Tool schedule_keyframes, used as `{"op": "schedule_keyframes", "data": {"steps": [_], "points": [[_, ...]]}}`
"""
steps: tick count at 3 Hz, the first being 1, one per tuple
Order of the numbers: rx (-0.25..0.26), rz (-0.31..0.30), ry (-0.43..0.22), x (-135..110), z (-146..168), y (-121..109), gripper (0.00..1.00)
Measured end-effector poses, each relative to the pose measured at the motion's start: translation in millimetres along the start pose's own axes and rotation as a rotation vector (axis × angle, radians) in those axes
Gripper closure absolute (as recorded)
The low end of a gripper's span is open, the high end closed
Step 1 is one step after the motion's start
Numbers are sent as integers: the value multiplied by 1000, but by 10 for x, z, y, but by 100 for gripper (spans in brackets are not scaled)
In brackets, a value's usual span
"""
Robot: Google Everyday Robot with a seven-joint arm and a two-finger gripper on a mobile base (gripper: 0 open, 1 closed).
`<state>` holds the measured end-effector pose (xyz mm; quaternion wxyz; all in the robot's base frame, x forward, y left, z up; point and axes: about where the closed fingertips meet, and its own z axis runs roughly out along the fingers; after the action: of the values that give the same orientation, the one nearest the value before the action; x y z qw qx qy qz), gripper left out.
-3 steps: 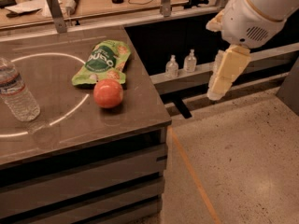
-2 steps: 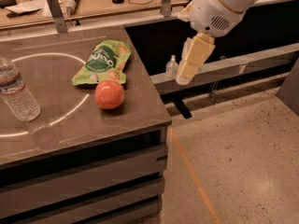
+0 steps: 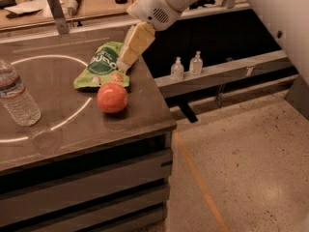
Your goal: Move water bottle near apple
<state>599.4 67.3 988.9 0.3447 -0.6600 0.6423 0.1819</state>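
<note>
Warm amber light is falling over the whole scene from above, leaving it rather dim. The white rounded plastic arm housing (image 3: pixel 164 4) at the top centre is catching the most light. The cream-yellow gripper (image 3: pixel 124 61) hanging below it, over the right edge of the crinkled green snack bag (image 3: pixel 99 67), is glowing pale. The round red-orange apple (image 3: pixel 112 98) is showing a soft highlight on top and throwing a small dark shadow onto the dark grey tabletop (image 3: pixel 140 122). The clear ribbed plastic water bottle (image 3: pixel 17 98) at the left edge is glinting faintly. The speckled stone floor (image 3: pixel 260 187) is shining softly at lower right, while the recess behind the shelf (image 3: pixel 231 33) at upper right is sinking into black
</note>
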Motion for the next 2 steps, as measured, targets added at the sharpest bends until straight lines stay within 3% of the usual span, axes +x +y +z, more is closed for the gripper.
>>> {"op": "schedule_keyframes", "data": {"steps": [1,2], "points": [[-94,5,-167,-644,578,197,0],[-139,8,-240,-940,914,317,0]]}}
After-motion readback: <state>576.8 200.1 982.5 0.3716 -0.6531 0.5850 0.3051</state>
